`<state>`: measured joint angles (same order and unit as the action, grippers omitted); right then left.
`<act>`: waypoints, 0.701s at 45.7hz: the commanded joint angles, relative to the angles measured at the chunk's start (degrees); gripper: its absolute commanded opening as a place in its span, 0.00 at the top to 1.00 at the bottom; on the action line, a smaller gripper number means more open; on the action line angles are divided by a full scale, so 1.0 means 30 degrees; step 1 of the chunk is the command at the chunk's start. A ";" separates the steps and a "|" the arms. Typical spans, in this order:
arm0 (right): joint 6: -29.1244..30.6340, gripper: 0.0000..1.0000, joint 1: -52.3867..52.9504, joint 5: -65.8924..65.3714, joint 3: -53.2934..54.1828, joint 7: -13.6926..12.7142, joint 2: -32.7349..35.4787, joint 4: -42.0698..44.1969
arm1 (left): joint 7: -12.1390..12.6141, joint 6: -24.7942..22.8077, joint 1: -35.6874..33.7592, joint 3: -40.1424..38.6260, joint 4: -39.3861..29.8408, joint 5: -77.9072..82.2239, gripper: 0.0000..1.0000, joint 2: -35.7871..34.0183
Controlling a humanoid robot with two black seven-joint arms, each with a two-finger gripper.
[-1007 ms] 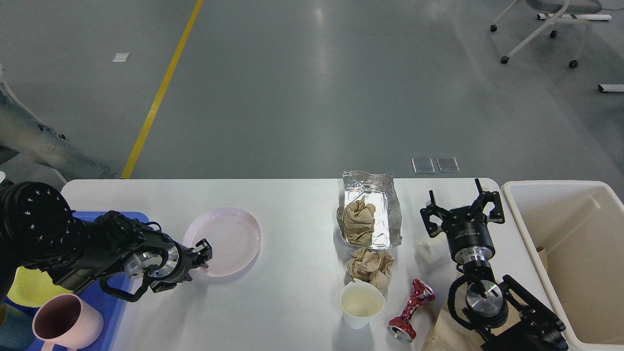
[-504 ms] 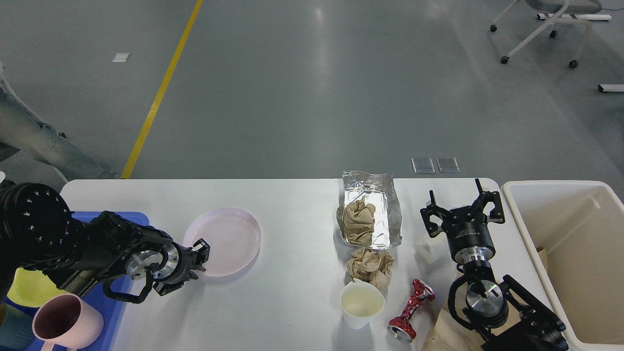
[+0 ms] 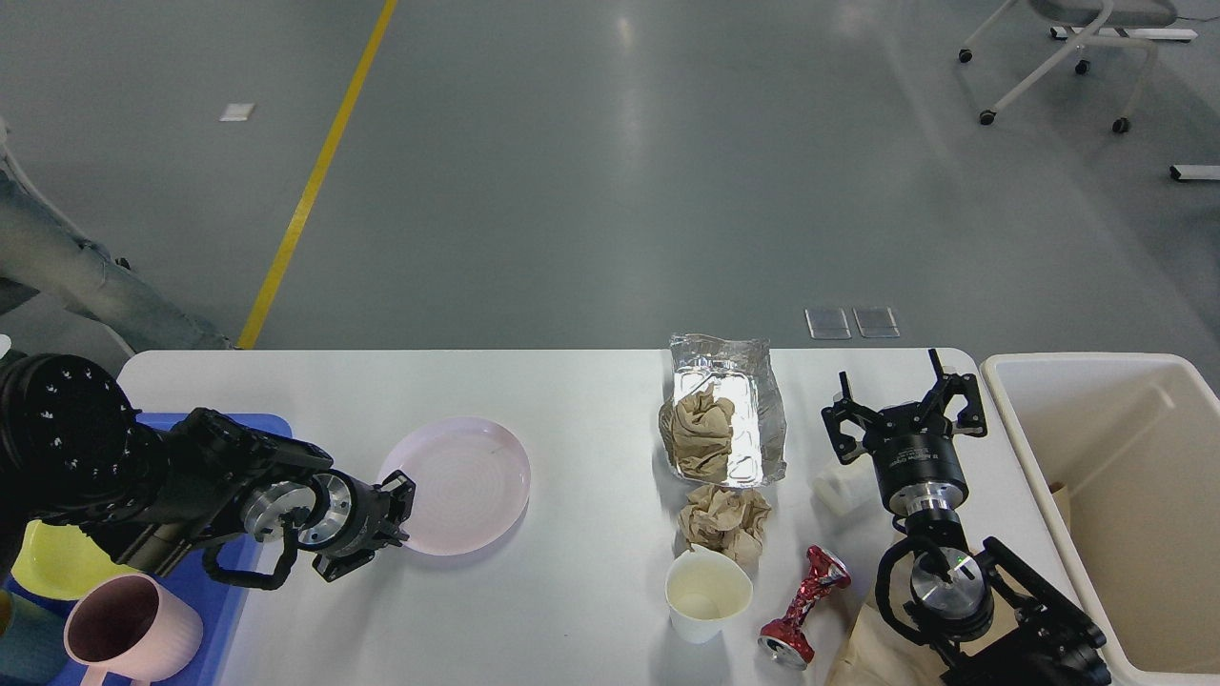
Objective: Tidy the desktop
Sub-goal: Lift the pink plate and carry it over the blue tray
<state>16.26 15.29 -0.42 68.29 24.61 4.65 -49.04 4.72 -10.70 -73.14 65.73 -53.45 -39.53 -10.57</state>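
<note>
The white desktop holds a pink plate at the left. My left gripper sits at the plate's left rim with its fingers closed on the edge. Right of centre are a foil container with crumpled brown paper in it, another brown paper wad, a white paper cup and a crushed red can. My right gripper is open and empty, pointing away from me, just right of the foil container. A small white object lies beside its wrist.
A blue tray at the left edge holds a pink mug and a yellow bowl. A cream bin stands off the desktop's right end. Brown paper lies under my right arm.
The pink plate has shifted right and toward me with my left gripper on its rim. The right arm has not moved.
</note>
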 commanded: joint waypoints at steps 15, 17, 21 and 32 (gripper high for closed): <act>0.0000 0.00 0.0000 0.0022 0.0000 0.0000 -0.0026 0.0000 | 0.1062 -0.1733 -0.3391 0.1233 -0.2368 0.0287 1.00 -0.1163; 0.0000 0.00 0.0000 -0.0006 0.0000 0.0000 0.0003 0.0000 | 0.1297 -0.2523 -0.4152 0.1555 -0.2749 0.0491 1.00 -0.1367; 0.0000 0.00 0.0000 -0.0007 0.0000 0.0000 -0.0026 0.0000 | 0.1503 -0.4076 -0.5675 0.2317 -0.3598 0.1456 1.00 -0.2070; 0.0000 0.00 0.0029 -0.0007 0.0000 0.0000 0.0004 0.0029 | 0.1299 -0.6334 -1.0538 0.3957 -0.7054 0.5205 1.00 -0.3126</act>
<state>16.26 15.29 -0.43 68.29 24.61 4.64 -48.97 9.19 -27.10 -97.75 75.21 -69.46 -29.82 -18.75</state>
